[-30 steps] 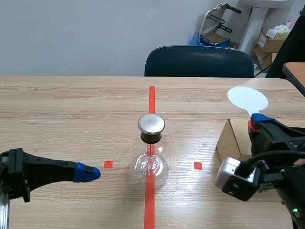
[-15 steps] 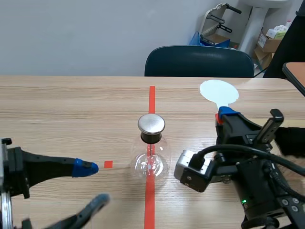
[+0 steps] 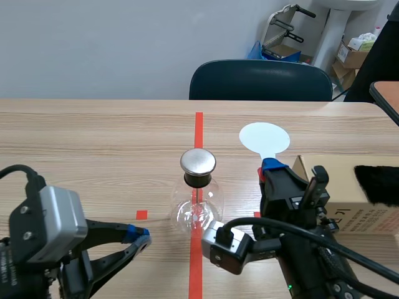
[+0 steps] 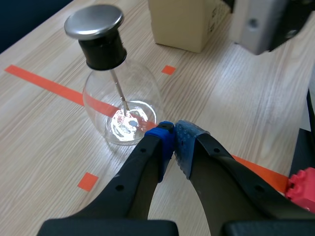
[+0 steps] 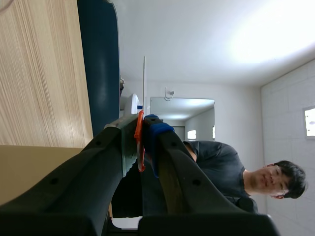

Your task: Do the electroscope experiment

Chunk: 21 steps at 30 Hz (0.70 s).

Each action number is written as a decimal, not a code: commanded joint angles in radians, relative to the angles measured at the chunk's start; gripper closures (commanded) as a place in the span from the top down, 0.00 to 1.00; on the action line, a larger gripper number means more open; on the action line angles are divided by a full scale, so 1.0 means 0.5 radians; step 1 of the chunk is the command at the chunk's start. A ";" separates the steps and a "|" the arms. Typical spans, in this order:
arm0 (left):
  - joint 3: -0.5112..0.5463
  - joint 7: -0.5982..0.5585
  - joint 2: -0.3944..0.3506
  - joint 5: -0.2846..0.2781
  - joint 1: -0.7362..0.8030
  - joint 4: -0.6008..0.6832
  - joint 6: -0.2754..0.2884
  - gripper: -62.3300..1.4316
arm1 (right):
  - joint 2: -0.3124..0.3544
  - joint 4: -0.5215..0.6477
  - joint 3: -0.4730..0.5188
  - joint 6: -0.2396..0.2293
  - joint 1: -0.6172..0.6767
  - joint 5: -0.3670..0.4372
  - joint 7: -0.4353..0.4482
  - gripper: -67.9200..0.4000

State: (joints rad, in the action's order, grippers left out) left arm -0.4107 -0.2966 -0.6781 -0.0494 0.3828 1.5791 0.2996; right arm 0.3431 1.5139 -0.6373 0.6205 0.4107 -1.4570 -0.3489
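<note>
Electroscope: one. Paddle: one, pinched by right hand. Left hand pressed together.

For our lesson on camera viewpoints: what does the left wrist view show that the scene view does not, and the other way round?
Only the left wrist view: up close, that the left gripper is shut on nothing. The scene view but not the left wrist view: the white disc in the right gripper. Both: the electroscope, the cardboard box, the red tape line.

Clear glass flask with metal cap at frame centre; white round paddle up-right of it; brown cardboard box at right edge.
</note>
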 commanded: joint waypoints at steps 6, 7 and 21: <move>-0.069 -0.029 0.135 -0.019 -0.198 -0.227 0.004 0.08 | -0.011 -0.008 0.015 0.016 -0.028 -0.008 -0.072 0.02; -0.083 -0.037 0.146 -0.019 -0.226 -0.260 0.003 0.08 | -0.011 -0.008 0.015 0.016 -0.028 -0.008 -0.093 0.02; -0.245 -0.043 0.323 -0.019 -0.577 -0.665 -0.003 0.08 | -0.011 -0.008 0.015 0.033 -0.028 -0.008 -0.204 0.02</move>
State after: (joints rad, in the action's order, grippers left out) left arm -0.5320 -0.3038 -0.5255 -0.0494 0.1009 1.2339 0.2989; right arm 0.3378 1.5040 -0.6361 0.6250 0.4107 -1.4601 -0.4435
